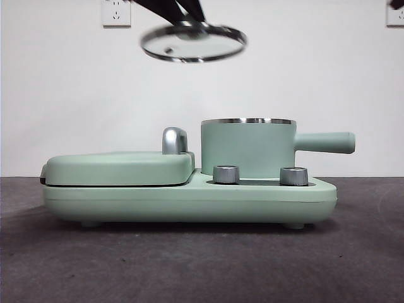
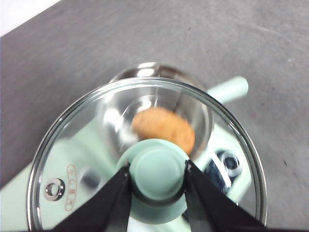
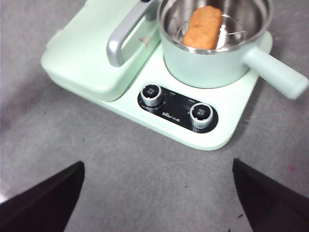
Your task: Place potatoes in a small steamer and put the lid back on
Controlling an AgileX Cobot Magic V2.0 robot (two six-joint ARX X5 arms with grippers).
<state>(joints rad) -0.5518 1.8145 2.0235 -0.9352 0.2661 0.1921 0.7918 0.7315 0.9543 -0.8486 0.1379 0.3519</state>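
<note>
One potato (image 3: 203,26) lies inside the small steamer (image 1: 247,148), on a wire rack over the steel interior; we see it oblong and orange-brown in the right wrist view, and again through the glass in the left wrist view. The steamer sits open on the right half of the mint-green cooker base (image 1: 189,203), its straight side handle (image 1: 325,142) pointing right in the front view.

One lid (image 1: 193,43) hangs in the air, above and left of the steamer, tilted slightly, well apart from the rim. The left gripper (image 2: 158,174) is clamped on the lid's green knob (image 2: 158,173), one black jaw on each side. In the front view this gripper enters from the top edge, dark, meeting the lid's top.

We count two chrome dials (image 3: 152,94) on a black control panel, one griddle cover (image 1: 117,167) shut flat on the base's left half, and one chrome handle (image 1: 175,140) on it.

The right gripper (image 3: 157,203) hovers over the grey table (image 1: 189,265) in front of the cooker, jaws spread wide, holding nothing.

The front view hides the steamer's contents; both wrist views show them. Only the front view shows two wall sockets (image 1: 116,12), one at the top edge left of centre, one at the top right corner.
</note>
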